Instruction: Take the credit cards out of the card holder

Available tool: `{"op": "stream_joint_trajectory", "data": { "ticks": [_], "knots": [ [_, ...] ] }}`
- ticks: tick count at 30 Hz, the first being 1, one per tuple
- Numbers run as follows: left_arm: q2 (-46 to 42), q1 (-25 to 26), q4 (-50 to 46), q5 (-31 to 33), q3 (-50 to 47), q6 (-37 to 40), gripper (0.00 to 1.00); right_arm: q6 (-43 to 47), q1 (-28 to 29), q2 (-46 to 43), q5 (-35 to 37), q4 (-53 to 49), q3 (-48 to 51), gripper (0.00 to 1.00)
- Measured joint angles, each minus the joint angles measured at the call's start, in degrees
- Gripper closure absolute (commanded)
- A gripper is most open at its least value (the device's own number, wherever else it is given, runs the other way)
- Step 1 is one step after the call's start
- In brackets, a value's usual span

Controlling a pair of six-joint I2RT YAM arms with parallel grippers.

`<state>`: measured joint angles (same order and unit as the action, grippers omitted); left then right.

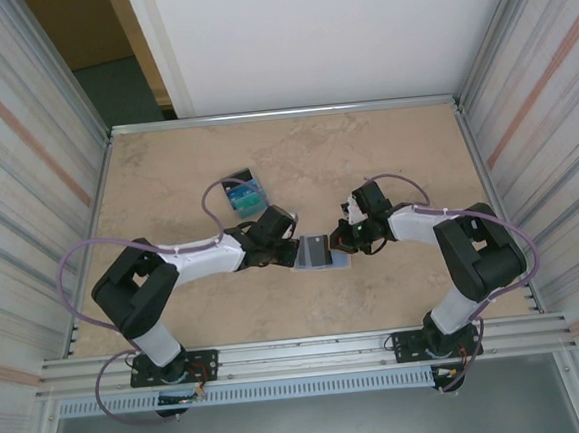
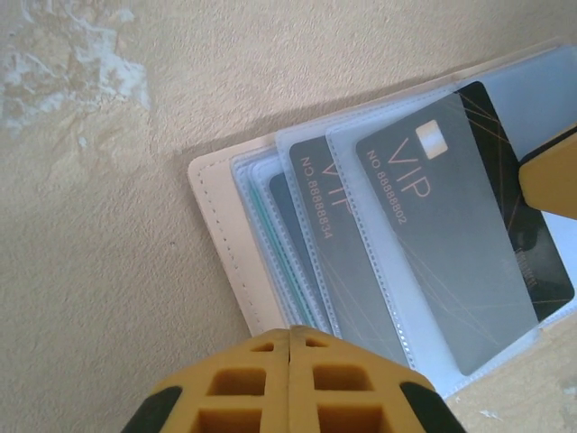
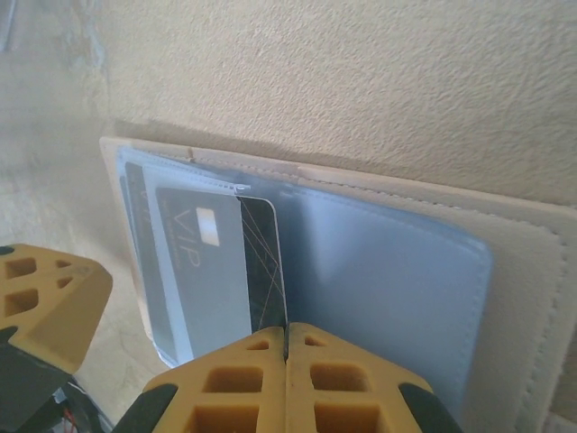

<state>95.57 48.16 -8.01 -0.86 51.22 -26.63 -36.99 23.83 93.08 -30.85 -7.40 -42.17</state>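
Yellow hollow-celled pads of the right gripper (image 3: 287, 347) meet on the black edge of a dark grey VIP card (image 3: 203, 271), which sits partly out of its clear plastic sleeve (image 2: 347, 180). The left gripper (image 2: 288, 347) has matching pads pressed together at the opposite edge of the card holder (image 3: 527, 271); whether they nip anything I cannot tell. The holder, stitched beige with pale blue lining, lies open and flat on the mottled tan table (image 1: 166, 176), between both arms. A blue-teal card pile (image 1: 245, 193) lies apart.

Beige card holder (image 1: 335, 263) is lying open btwn jaws of L gripper (image 1: 290, 249) & R gripper (image 1: 344, 240). Grey VIP card (image 3: 260, 262) is poking out its sleeve (image 3: 185, 307), dark edge in R jaws. Teal cards (image 1: 246, 194) are lying well beyond L jaws.
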Motion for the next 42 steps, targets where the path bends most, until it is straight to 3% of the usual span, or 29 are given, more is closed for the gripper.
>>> {"op": "stream_joint_trajectory", "data": {
  "ticks": [16,27,36,42],
  "knots": [
    [0.0,3.0,0.5,0.1,-0.3,-0.1,0.97,-1.2,-1.0,-2.5,1.8,-0.9,0.7,1.00],
    [5.0,2.9,3.2,0.2,8.0,8.4,0.88,-1.5,-1.0,-2.5,2.6,-1.0,0.8,1.00],
    [10.7,2.9,3.5,-3.3,11.4,14.9,0.89,-1.6,-1.0,-2.5,2.6,-0.8,0.8,1.00],
    [11.4,2.4,3.4,-4.6,11.1,14.9,0.97,-1.5,-1.0,-2.5,2.6,-0.8,0.8,1.00]
  ]
}}
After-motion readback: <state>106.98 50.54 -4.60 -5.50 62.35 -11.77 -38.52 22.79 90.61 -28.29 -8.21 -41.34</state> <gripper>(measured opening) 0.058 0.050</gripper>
